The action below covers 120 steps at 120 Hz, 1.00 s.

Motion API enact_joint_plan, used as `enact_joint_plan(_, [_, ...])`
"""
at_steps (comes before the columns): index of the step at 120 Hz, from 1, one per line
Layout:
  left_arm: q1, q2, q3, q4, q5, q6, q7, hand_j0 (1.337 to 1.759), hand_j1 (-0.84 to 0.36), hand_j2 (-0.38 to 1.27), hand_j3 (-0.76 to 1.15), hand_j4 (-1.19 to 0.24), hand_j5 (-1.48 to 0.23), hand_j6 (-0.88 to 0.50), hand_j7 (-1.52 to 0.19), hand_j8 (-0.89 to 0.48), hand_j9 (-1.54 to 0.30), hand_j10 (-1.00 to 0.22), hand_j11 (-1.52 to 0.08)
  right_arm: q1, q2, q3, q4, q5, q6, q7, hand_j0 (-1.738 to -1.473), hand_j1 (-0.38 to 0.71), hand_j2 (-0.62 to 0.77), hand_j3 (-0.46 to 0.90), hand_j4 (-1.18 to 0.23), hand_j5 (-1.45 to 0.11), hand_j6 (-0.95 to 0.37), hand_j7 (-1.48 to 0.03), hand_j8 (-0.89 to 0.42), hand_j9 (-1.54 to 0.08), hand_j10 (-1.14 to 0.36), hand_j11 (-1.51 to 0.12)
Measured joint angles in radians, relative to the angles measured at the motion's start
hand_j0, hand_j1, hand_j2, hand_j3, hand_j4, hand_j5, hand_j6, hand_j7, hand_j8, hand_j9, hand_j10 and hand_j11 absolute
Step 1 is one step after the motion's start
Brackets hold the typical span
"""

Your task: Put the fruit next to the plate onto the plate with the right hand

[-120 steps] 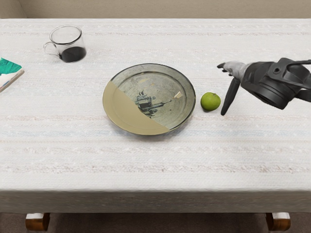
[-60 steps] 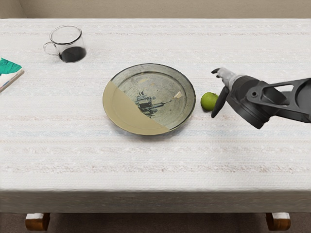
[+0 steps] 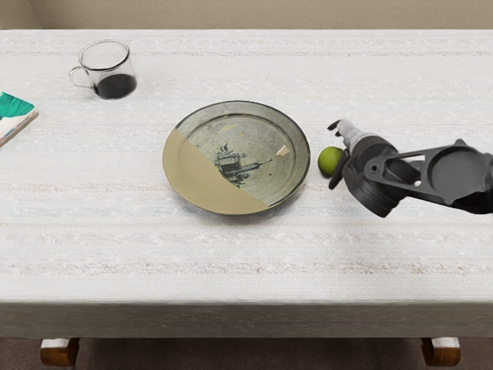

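One green fruit [image 3: 328, 159] lies on the table [image 3: 231, 254] just beside the right rim of the single plate [image 3: 199, 176]. The right hand [image 3: 347, 146], the only one in view, presses against the fruit's right side, and its grip cannot be made out. One glass mug [image 3: 108, 69] and one book [image 3: 14, 116] sit far left.

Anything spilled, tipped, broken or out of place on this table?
Nothing stands out. The glass mug stands upright with its dark liquid inside, the plate lies flat and whole, and the lime sits beside the plate's right rim, with the right robot hand at it.
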Motion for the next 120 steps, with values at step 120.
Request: enact_joint_plan(120, [0.000,0.000,0.000,0.000,0.000,0.000,0.000,1.658,0.35,0.00,0.00,0.00,0.00,0.00,0.00,0.00,0.00,0.00,0.00,-0.077,0.114,-0.001,-0.177,-0.038,0.000,0.000,-1.658,-0.02,-0.05,0.00,-0.27,-0.36,-0.27,-0.35,-0.27,-0.35,-0.27,-0.35])
